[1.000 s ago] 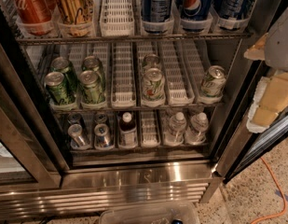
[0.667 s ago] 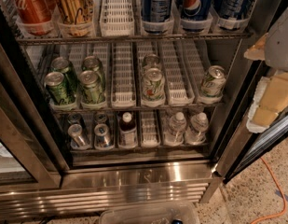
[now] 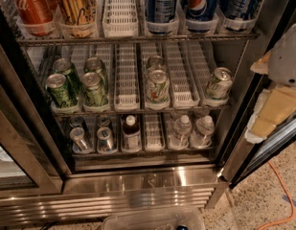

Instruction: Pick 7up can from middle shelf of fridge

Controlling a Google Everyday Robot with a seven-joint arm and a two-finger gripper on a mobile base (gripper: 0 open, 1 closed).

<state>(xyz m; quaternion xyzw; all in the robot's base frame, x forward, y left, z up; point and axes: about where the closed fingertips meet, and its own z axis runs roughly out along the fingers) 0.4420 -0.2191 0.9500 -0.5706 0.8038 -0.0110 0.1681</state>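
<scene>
The fridge [image 3: 152, 181] stands open in front of me. Its middle shelf [image 3: 126, 85] holds white slotted lane trays. Dark-green cans [image 3: 61, 90] fill the two left lanes. Pale silvery cans with green lettering, the 7up look, stand in the middle lane [image 3: 158, 86], with one more behind it [image 3: 155, 63], and a single one leans in the right lane [image 3: 218, 84]. I cannot tell the labels apart. My gripper [image 3: 278, 92], white and cream, hangs at the right edge outside the fridge, right of the door frame, apart from all cans.
The top tier holds red and gold cans [image 3: 32, 6] and blue Pepsi cans [image 3: 202, 4]. The bottom tier holds small cans and bottles [image 3: 131, 134]. A dark door frame [image 3: 23, 128] runs down the left. An orange cable [image 3: 281, 195] lies on the floor at right. A clear bin [image 3: 152, 219] sits below.
</scene>
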